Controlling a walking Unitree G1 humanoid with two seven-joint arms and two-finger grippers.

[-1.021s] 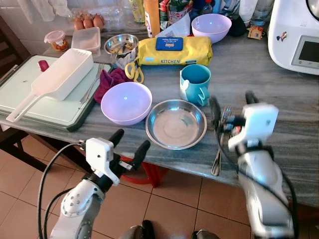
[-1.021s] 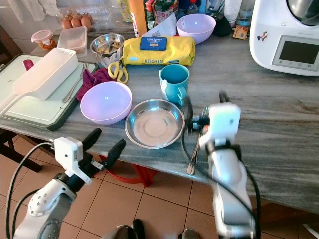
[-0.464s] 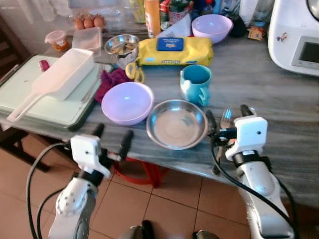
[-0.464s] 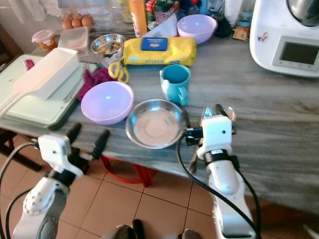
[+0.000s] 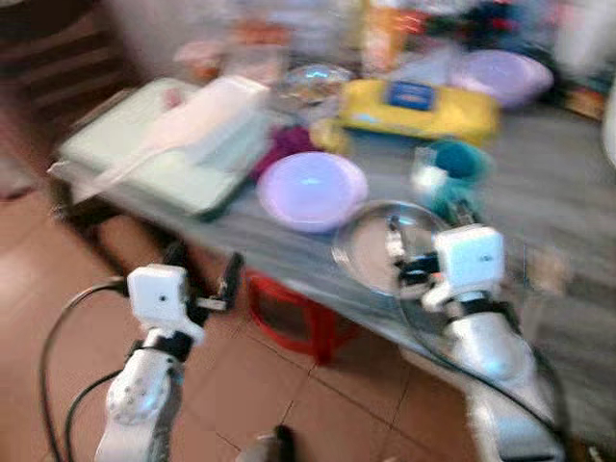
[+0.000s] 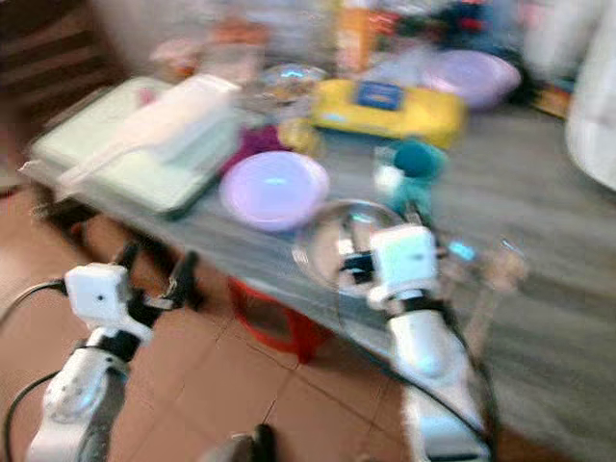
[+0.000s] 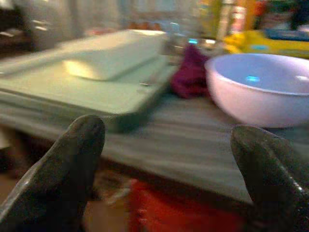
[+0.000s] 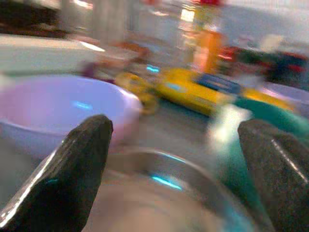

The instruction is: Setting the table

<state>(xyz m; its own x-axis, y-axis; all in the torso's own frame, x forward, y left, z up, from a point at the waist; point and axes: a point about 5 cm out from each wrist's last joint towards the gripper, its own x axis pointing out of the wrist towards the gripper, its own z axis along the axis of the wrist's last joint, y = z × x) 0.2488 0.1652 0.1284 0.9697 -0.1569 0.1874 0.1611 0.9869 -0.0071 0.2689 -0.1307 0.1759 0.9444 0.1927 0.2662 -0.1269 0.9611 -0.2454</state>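
The views are blurred. A steel bowl [image 5: 371, 252] sits near the table's front edge, with a lilac bowl [image 5: 310, 188] to its left and a teal mug [image 5: 450, 166] behind it. My right gripper [image 5: 421, 231] hovers open at the steel bowl's right rim. Its wrist view looks across the steel bowl [image 8: 159, 193] to the lilac bowl [image 8: 58, 111] and the mug [image 8: 241, 113]. My left gripper [image 5: 204, 274] is open and empty in front of the table's front edge. The left wrist view faces the lilac bowl [image 7: 260, 92] and a green tray [image 7: 96, 92].
A green tray [image 5: 144, 159] carrying a white scoop box [image 5: 202, 115] fills the table's left end. A yellow wipes pack [image 5: 419, 106], a second lilac bowl [image 5: 505, 77] and bottles crowd the back. A red stool [image 5: 298, 308] stands under the table.
The whole picture has swung and blurred, so the camera moved. My right gripper has gone from over the fork to the steel bowl's right rim. The left gripper stays low, open.
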